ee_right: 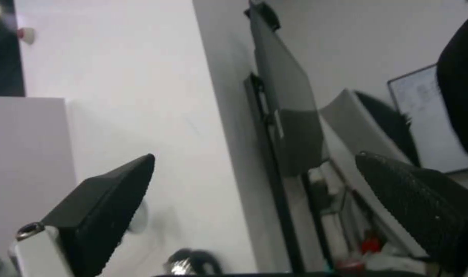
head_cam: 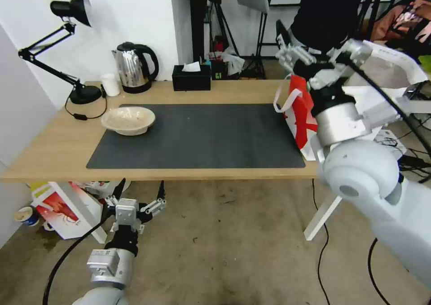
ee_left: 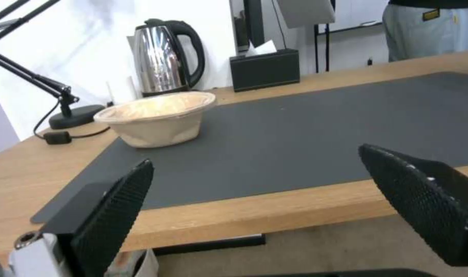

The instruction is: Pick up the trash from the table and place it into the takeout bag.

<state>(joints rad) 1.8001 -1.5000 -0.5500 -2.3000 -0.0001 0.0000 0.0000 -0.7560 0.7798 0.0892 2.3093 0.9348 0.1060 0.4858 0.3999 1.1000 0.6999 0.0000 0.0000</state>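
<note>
1. Your left gripper (head_cam: pixel 139 192) is held level just in front of the table's near edge, slightly above table height, fingers spread wide and pinching nothing.
2. Your right gripper (head_cam: pixel 283 42) is hovering high over the table's right end, above the takeout bag (head_cam: pixel 301 116); its fingers are spread apart in the right wrist view (ee_right: pixel 254 215) and are holding nothing.
3. The shallow beige bowl (head_cam: pixel 128 120) is sitting upright at the far-left corner of the dark grey mat (head_cam: pixel 202 136), partly overhanging the mat's left edge. In the left wrist view the bowl (ee_left: pixel 159 119) is showing between and beyond the spread fingers (ee_left: pixel 116 207).
4. The takeout bag is standing at the mat's right edge, largely hidden by your right arm (head_cam: pixel 359 152), with a white strap handle looping out on its left.
5. Behind the bowl, a kettle (head_cam: pixel 134 67), a small white cup (head_cam: pixel 110 85) and a desk lamp (head_cam: pixel 74 49) are standing along the back; the black tissue box (head_cam: pixel 191 77) is sitting farther right.
6. A red-and-white box (head_cam: pixel 63 208) is lying on the floor under the table's left end, near your left gripper.
</note>
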